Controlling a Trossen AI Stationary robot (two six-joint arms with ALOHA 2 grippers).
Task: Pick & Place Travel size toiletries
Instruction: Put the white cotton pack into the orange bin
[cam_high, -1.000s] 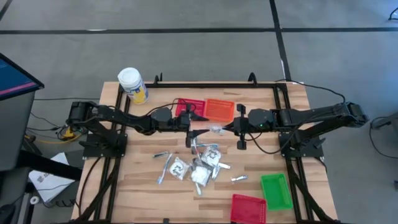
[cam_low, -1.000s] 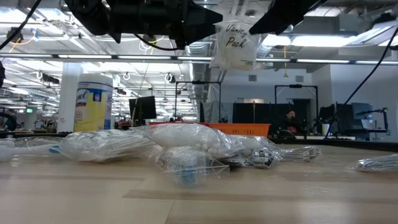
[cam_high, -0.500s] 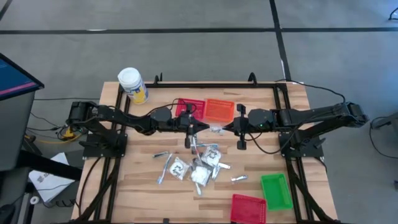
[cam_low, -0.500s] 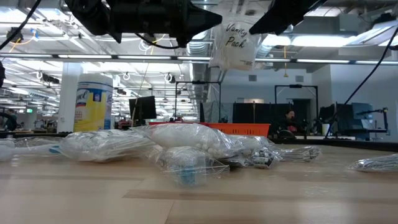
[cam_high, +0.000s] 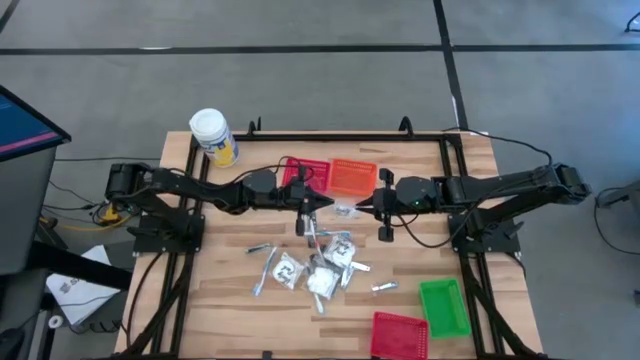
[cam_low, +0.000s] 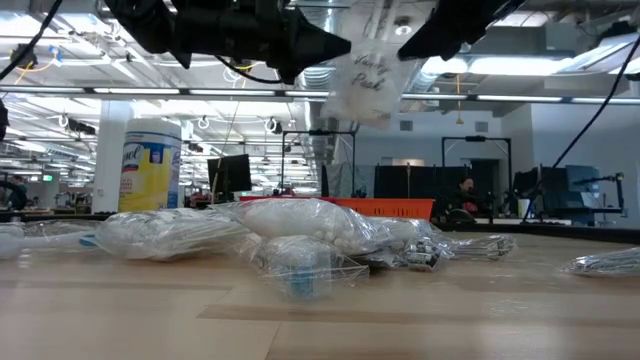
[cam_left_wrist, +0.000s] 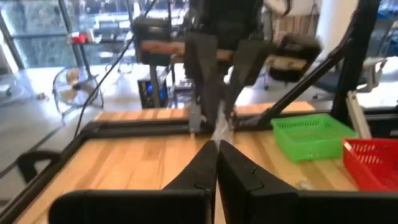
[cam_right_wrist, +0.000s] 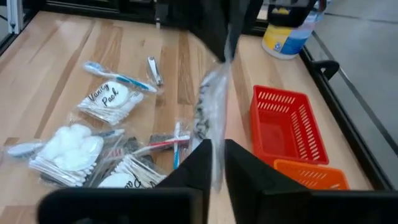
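1. Wooden table (cam_high: 420, 255), open office behind.
2. Our left gripper (cam_high: 322, 202) is pinched tight on a clear-wrapped packet (cam_high: 345, 208), mid-air.
3. Our right gripper (cam_high: 362, 206) has jaws slightly parted around the packet's other end.
4. Remaining toiletries pile (cam_high: 318, 268) lies below; orange basket (cam_high: 352, 177) just beyond.

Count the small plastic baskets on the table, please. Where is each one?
4. A red basket and an orange basket sit side by side at the far edge; a green basket and another red basket sit at the near right corner.
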